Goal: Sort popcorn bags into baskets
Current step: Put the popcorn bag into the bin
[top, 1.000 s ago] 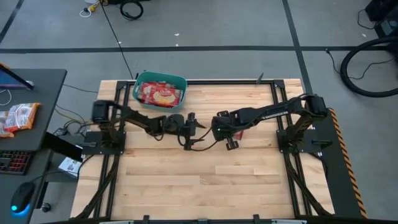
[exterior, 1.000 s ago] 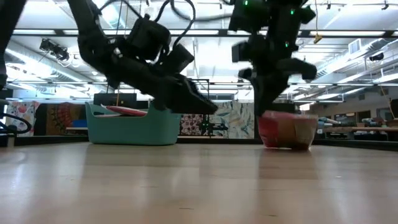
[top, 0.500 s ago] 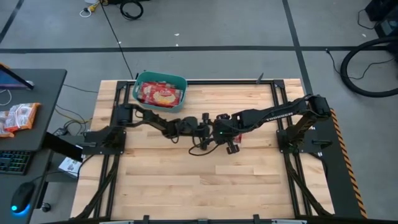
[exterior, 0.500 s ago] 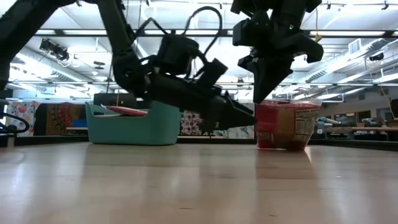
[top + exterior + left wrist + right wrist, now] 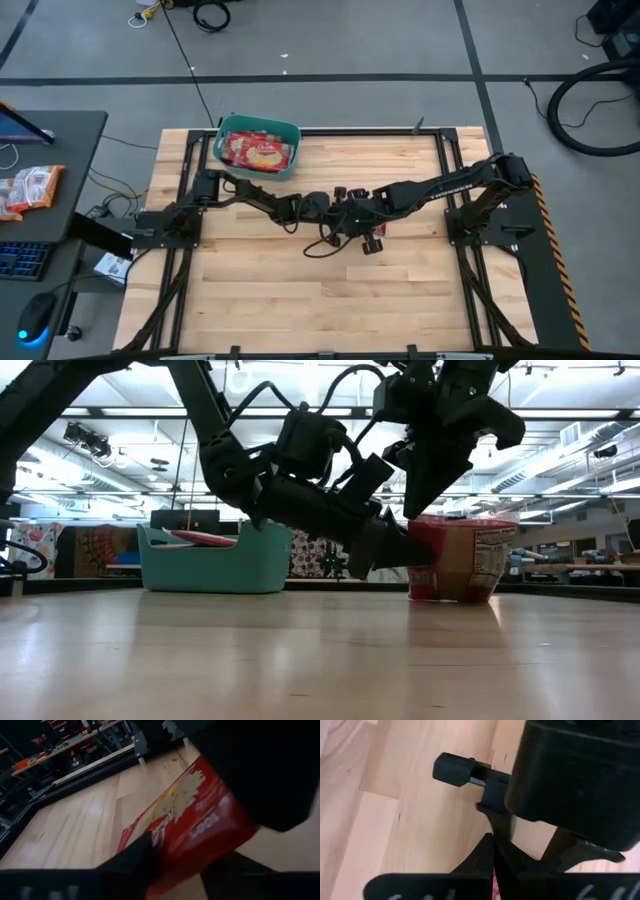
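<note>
Popcorn bags point(image 5: 258, 151) already fill the teal basket point(image 5: 228, 128) at the far left of the tabletop point(image 5: 300, 290), and one more red popcorn bag point(image 5: 458, 558) stands on edge near the middle, held up from above. Going left to right in the high view: the basket, then the left arm reaching in from its base, then the two grippers meeting over the upright bag, then the right arm stretching back to its mount.

The left gripper point(image 5: 392, 550) comes in low and slanted, its tip touching the bag's near edge. In the left wrist view the bag's red printed face point(image 5: 195, 825) lies right between the dark fingers point(image 5: 135, 860), but whether the jaws have clamped on it or stand a little apart I cannot tell. The right gripper point(image 5: 425, 500) hangs over the bag's top edge with its jaws together; it looks pinched on that edge, though the contact itself is hidden.

This reads as a handover. To do it well, the left jaws should bite well onto the flat face rather than just the crimped seam, and the right should let go only once that hold is firm, otherwise the bag will likely tip flat. After that, a lift clear of the tabletop and a carry left to the basket.
</note>
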